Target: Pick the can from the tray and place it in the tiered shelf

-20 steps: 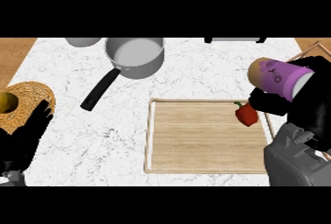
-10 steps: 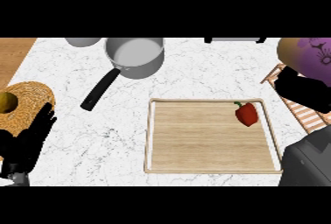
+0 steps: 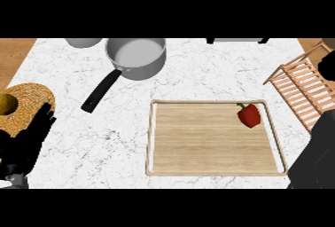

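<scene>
Lying out of view, the can cannot be located. The tray (image 3: 152,137) holds a pepper (image 3: 249,116) in its far right corner; the shelf (image 3: 302,86) stands right of it. Whether the right hand (image 3: 328,67) holds anything cannot be told. The left hand (image 3: 29,137) rests open at the left edge.

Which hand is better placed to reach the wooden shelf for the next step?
The right. The tiered shelf stands at the counter's right edge, where the right forearm shows. The left hand rests open at the far left by the woven mat, across the tray.
</scene>
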